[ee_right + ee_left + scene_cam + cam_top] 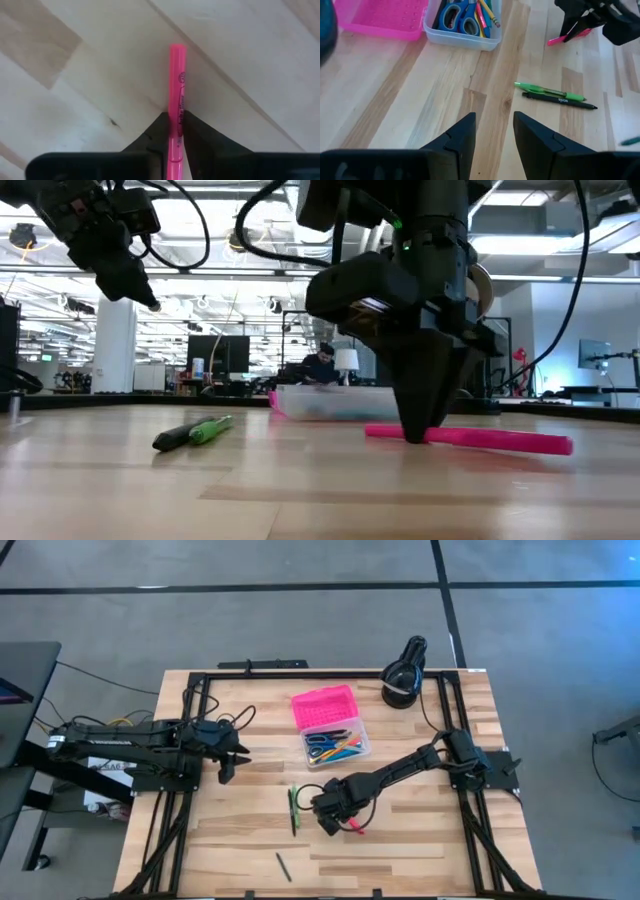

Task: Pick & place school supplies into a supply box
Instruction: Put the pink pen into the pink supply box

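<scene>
Pale wood planks form the table point(420, 840), framed by black rails, with grey floor around it and a bright open workroom behind where a seated person shows faintly. On the table's middle, the right gripper point(173, 131) pinches a pink pen point(176, 90) whose small print is too fine to read, while the left gripper point(494, 131) hovers open near the table's left edge. Toward the table's back, the supply box point(340, 752) holds blue scissors point(456, 16); a green pen point(549, 91) and a dark pen point(559, 99) with illegible lettering lie mid-table.
</scene>
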Tool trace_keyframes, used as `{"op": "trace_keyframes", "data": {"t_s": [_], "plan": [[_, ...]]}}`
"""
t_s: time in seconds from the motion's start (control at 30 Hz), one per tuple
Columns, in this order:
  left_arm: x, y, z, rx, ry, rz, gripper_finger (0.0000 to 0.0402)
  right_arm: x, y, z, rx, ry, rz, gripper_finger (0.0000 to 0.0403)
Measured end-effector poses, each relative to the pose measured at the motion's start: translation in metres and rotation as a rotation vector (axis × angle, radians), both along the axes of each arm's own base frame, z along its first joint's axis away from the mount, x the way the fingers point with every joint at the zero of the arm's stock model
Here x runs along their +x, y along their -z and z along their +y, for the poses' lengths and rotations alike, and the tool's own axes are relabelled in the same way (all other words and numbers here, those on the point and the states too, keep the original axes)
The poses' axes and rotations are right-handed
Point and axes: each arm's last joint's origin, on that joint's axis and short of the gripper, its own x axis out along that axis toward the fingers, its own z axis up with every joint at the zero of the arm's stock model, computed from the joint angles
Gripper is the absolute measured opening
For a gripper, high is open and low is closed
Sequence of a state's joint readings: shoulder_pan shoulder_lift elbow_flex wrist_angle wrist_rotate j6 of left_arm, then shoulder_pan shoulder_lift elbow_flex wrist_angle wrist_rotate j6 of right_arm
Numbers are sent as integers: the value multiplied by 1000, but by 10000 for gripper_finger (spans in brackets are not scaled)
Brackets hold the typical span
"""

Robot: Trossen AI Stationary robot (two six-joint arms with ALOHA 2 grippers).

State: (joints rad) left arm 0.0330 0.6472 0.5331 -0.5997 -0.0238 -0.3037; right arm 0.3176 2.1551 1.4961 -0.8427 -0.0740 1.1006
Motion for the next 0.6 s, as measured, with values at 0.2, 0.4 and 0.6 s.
{"op": "trace_keyframes", "data": {"t_s": [0.2, 0.4, 0.6], "plan": [[2, -3, 0, -22, -19, -36, 125, -2, -4, -11, -26, 73, 82, 39], [4, -5, 0, -56, -52, -77, 125, -4, -4, -25, -37, 83, 138, 39], [7, -10, 1, -81, -114, -136, 125, -3, -3, -34, -62, 9, 131, 29]]}}
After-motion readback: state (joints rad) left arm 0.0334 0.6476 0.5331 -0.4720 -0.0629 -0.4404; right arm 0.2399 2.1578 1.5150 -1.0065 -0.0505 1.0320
